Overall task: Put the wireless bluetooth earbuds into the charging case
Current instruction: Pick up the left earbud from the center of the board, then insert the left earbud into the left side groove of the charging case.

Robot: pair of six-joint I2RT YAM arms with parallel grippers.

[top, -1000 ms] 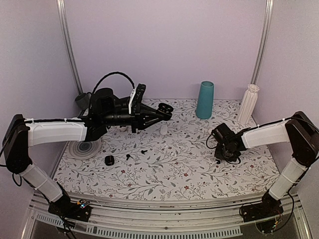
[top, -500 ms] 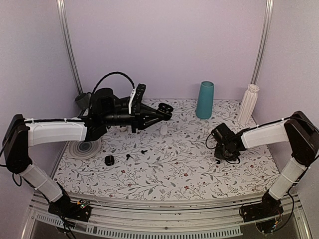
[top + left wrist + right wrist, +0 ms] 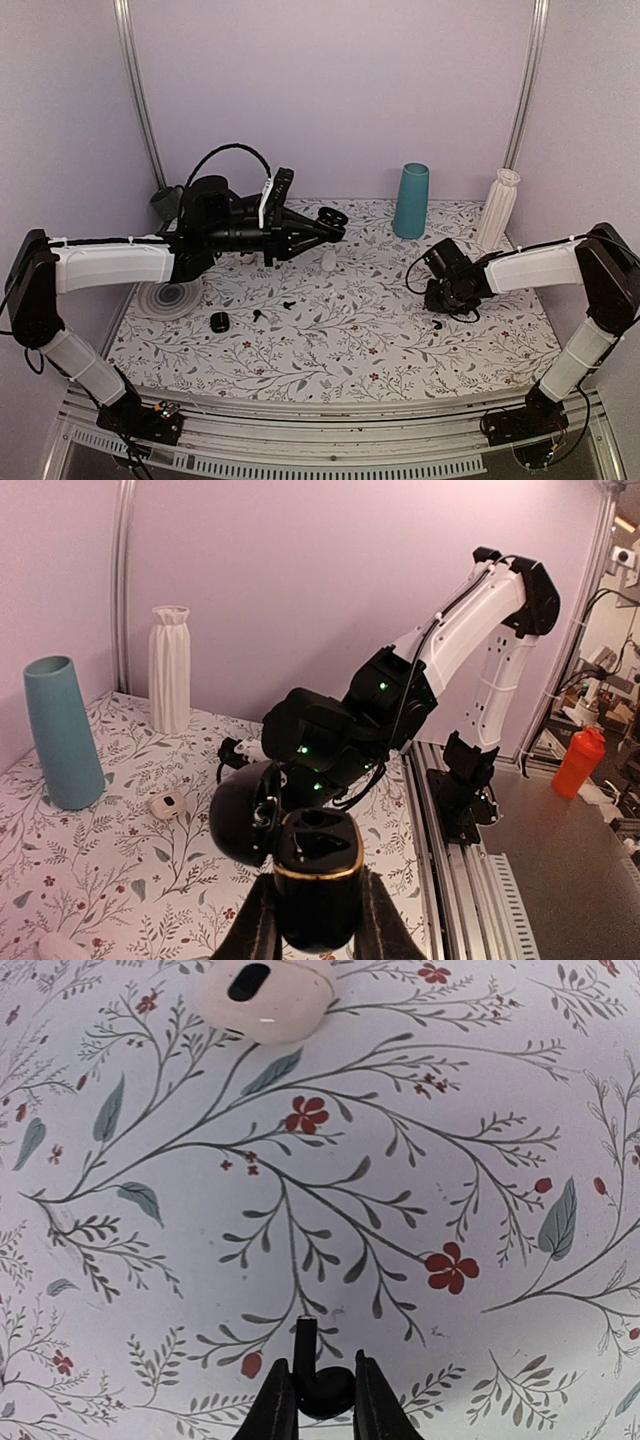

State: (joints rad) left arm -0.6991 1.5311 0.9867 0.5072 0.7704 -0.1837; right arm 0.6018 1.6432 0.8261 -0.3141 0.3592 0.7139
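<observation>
Pinching a black earbud [image 3: 325, 1392] from both sides, the right gripper [image 3: 322, 1365] has its two fingers drawn in against the bud's round body, and the thin stem stands up between them over the flowered tablecloth [image 3: 450, 1110]. Farther out in the right wrist view, a small white case [image 3: 265, 1000] with a dark oval mark lies on the cloth, apart from the fingers. Seen from above, this gripper points down at the right side of the table, its tips at the cloth. The left gripper [image 3: 317, 880] is clamped on the black charging case [image 3: 318, 920], one finger on each flank. The case has a gold rim, and its round lid [image 3: 245, 815] is hinged open to one side. The top view shows that arm holding the case in the air over the back left of the table, well apart from the right gripper. On the cloth below and in front of it lie a loose black bud [image 3: 289, 303] and a second loose bud [image 3: 258, 314], with a round black piece [image 3: 219, 321] just to their left. A white oblong piece [image 3: 329, 260] lies near the left gripper's tip. A ribbed disc [image 3: 168, 297] sits at the left edge. A teal cup [image 3: 410, 200] and a white vase [image 3: 497, 207] stand upright at the back.
</observation>
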